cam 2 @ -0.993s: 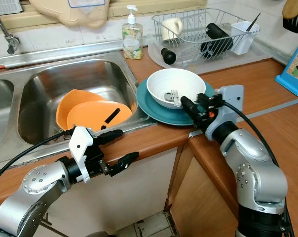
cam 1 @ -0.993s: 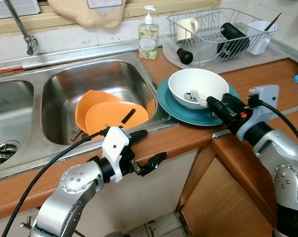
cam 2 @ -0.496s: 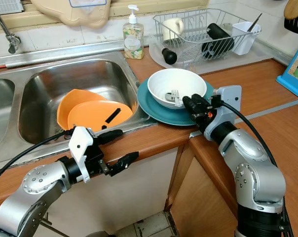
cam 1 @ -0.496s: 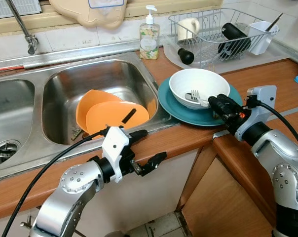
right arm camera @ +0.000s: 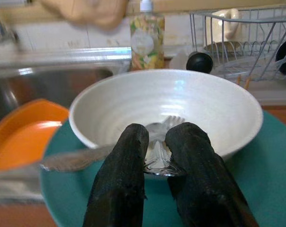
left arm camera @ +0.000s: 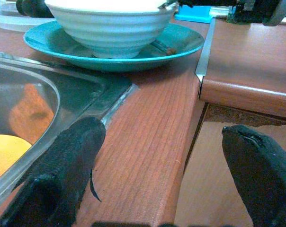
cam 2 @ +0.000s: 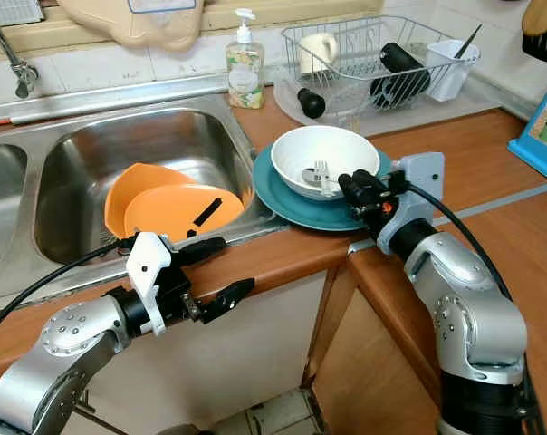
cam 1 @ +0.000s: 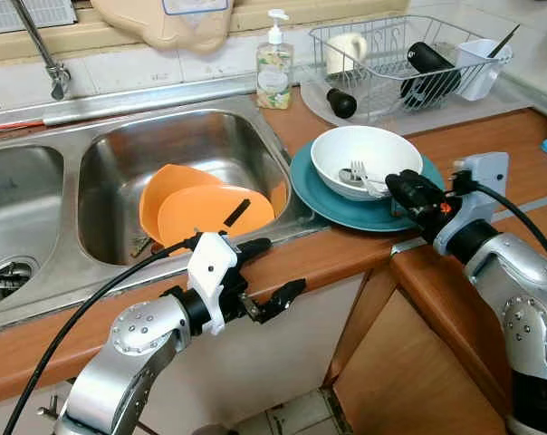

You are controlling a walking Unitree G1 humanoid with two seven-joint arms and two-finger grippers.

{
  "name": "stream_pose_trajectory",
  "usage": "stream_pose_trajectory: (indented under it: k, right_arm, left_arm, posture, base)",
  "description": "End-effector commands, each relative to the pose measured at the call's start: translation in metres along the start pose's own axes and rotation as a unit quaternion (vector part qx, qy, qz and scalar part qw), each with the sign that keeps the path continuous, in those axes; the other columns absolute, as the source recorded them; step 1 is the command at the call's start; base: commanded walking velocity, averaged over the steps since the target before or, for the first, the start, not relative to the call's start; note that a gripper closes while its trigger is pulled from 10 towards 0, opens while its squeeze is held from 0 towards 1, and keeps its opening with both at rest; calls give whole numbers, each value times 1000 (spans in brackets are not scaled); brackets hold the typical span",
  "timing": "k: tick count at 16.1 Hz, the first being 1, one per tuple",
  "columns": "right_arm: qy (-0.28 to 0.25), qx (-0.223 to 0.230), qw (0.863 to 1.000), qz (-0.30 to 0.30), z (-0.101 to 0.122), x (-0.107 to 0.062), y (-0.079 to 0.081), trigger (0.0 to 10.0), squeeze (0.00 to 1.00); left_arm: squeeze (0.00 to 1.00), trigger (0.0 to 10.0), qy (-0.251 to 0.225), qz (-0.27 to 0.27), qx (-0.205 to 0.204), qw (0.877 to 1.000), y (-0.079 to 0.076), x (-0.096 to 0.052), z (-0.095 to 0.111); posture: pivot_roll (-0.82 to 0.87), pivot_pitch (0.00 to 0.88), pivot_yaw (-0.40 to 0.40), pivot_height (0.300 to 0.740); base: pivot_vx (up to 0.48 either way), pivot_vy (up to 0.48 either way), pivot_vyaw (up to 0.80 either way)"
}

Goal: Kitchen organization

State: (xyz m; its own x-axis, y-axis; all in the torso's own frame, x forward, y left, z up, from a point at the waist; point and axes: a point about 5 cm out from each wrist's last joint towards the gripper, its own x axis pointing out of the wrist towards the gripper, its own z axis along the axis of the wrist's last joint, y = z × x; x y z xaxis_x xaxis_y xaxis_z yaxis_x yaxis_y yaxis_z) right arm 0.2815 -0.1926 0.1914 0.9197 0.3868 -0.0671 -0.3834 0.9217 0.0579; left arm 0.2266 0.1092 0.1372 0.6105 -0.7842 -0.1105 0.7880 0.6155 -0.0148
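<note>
Your right tool sits at the near rim of the white bowl, its two black fingers drawn close together and pinching the handle end of the cutlery that lies in the bowl. In the right wrist view the fingers are clenched on the metal handles, and a fork and what looks like a spoon rest against the bowl's inner wall. The bowl stands on a teal plate, which lies on the wooden desk just beside the right edge of the sink.

Your left tool is just above the desk's front edge, at the near side of the sink, with its fingers spread wide and holding nothing. In the left wrist view one finger lies near the desk's front edge, while the other is out past the edge.

In the right basin of the steel sink two orange plates lean one over the other, with a dark utensil lying across the front one. A soap dispenser stands behind the sink on the desk. Further right, a wire dish rack holds a cream mug, a black bottle and a white cutlery holder. A round black object lies at the rack's front edge.
</note>
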Motion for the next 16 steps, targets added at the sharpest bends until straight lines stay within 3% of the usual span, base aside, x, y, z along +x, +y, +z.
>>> stream_pose_trajectory:
  k: [1,5,7,11,16]
  right_arm:
    - [-3,-33,999,0,9,1,0,0,0]
    - [4,-116,993,-23,24,4,-7,0,0]
    - [0,-126,992,-25,28,5,-7,0,0]
    - [-21,-188,981,-32,47,8,-6,0,0]
    - [-9,-247,969,-25,47,8,-5,0,0]
  left_arm:
    - [812,10000,0,-3,14,1000,-1,1,3]
    - [812,10000,4,-4,18,1000,0,1,3]
    - [812,10000,6,-4,21,1000,0,1,3]
    - [812,10000,17,0,53,998,4,4,5]
    - [812,10000,24,-9,68,997,4,7,5]
  posture:
    - [-75,0,28,740]
    - [-78,0,28,740]
    - [-77,0,27,740]
    - [-81,0,29,740]
    - [-85,0,36,740]
  base:
    - [0,0,0]
    - [0,0,0]
    - [0,0,0]
    - [0,0,0]
    - [0,0,0]
